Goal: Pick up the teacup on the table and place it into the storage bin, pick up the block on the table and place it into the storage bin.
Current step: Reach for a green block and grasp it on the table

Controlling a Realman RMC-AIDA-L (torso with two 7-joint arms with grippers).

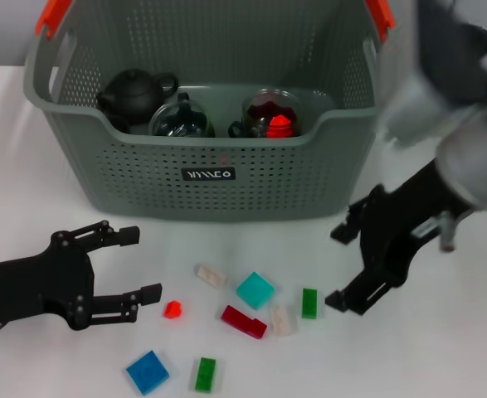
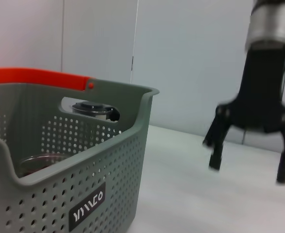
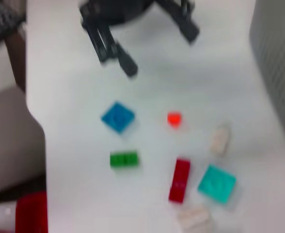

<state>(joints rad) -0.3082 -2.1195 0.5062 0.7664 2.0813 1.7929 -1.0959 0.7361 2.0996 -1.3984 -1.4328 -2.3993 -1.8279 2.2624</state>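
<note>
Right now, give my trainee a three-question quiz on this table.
1. True or false: both grippers, left gripper and right gripper, are open and empty.
2. Which block lies nearest the left gripper: A) small red block, B) teal block, C) dark red block?
3. What dark item sits at the storage bin's back left?

Key: 1 true; 2 A; 3 a black teapot.

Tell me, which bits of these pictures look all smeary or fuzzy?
Head view: the right arm's upper part is smeared, while the storage bin and left gripper look crisp. Left wrist view: the right gripper is fuzzy. Right wrist view: everything is soft, blue block included.
</note>
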